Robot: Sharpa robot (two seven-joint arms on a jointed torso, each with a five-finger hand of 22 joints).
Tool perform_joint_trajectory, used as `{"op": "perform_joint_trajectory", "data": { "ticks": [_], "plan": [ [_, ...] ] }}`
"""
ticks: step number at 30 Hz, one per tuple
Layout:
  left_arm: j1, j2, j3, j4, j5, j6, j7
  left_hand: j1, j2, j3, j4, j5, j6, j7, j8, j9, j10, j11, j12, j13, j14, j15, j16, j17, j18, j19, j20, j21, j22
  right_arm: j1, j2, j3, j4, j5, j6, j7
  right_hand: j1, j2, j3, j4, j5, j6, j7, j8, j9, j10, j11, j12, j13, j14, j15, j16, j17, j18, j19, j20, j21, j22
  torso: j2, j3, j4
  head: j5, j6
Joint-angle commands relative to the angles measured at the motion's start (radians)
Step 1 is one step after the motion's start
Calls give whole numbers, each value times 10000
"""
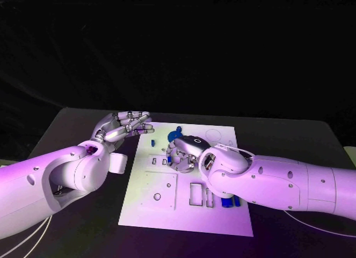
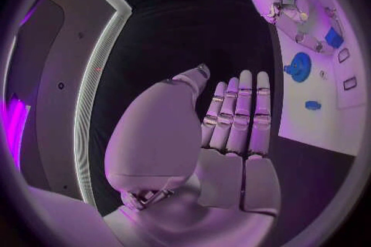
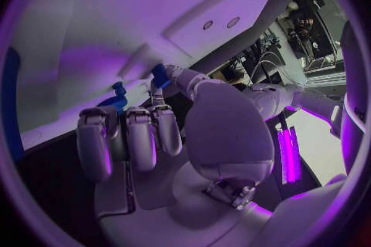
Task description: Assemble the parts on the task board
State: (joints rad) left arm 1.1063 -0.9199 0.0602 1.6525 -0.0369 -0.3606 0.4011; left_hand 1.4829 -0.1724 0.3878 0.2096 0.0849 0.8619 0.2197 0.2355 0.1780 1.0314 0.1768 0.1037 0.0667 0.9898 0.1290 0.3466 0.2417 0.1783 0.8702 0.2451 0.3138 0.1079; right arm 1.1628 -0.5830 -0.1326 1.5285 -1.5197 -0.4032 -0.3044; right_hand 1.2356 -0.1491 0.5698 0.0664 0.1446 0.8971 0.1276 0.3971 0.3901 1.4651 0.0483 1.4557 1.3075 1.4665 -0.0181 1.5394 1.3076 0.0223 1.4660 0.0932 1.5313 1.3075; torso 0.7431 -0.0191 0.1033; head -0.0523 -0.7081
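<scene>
Head view: right hand over task board near blue parts.

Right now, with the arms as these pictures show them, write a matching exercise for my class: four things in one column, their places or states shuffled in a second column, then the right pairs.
Things
1. left hand
2. right hand
3. round blue part
4. task board

Places or states
A. white, lying in the middle of the black table
B. over the board's middle, fingers curled downward
C. lying at the board's far end
D. fingers straight, holding nothing, beside the board's far left corner

Pairs: 1-D; 2-B; 3-C; 4-A
</scene>
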Motion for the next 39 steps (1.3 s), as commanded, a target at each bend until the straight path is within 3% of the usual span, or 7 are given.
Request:
{"op": "perform_joint_trajectory", "data": {
  "ticks": [1, 26, 36, 39],
  "plan": [
    [8, 5, 6, 23, 14, 151, 37, -115, -7, 64, 14, -53, 40, 170, -69, -11, 52, 14, -68, 3, 26, -7, 64, 13, 53, 56, 14, 39, -11, -58, -18, -50, -50, -83, 519, -63, -33, -67, -25, 47, -56, 37, 13, 33, -14, 45, -9, -69, 1337, 807, -29, -39, 1619, -102, 745, -55, 8, 2309, -2, -2, 5, -2, -13],
    [8, -17, 6, 23, 15, 146, 35, -141, -20, 98, -3, -64, 45, 171, -79, -17, 66, 14, -97, 4, 23, -7, 68, 34, 53, 63, 14, 38, -24, -58, -56, -54, -8, -127, 278, -34, -116, -243, -64, 69, -147, -59, 70, -117, -72, -64, 34, -193, 1219, 802, 2, -52, 1596, -89, 711, -37, -40, 2273, -1, -3, 2, -7, -29],
    [8, -20, 6, 23, 15, 149, 31, -141, -20, 98, -3, -64, 45, 171, -79, -17, 66, 14, -97, 4, 23, -7, 68, 34, 53, 63, 14, 38, -24, -58, -47, -54, -22, -135, 194, 12, -283, -529, -195, 175, -289, -360, 223, -434, -194, -250, 170, -397, 1027, 786, 115, -82, 1538, -71, 666, 53, -108, 2227, -3, 0, 3, -16, -29],
    [8, -21, 6, 22, 15, 149, 28, -141, -20, 98, -3, -64, 45, 171, -79, -17, 66, 14, -97, 4, 23, -7, 68, 34, 53, 63, 14, 38, -24, -58, -42, -54, -23, -136, 168, 28, -344, -606, -300, 234, 9, -416, 259, -509, -216, -284, 208, -428, 997, 782, 151, -91, 1523, -63, 648, 91, -137, 2208, -3, 0, 8, -22, -31]
  ]
}}
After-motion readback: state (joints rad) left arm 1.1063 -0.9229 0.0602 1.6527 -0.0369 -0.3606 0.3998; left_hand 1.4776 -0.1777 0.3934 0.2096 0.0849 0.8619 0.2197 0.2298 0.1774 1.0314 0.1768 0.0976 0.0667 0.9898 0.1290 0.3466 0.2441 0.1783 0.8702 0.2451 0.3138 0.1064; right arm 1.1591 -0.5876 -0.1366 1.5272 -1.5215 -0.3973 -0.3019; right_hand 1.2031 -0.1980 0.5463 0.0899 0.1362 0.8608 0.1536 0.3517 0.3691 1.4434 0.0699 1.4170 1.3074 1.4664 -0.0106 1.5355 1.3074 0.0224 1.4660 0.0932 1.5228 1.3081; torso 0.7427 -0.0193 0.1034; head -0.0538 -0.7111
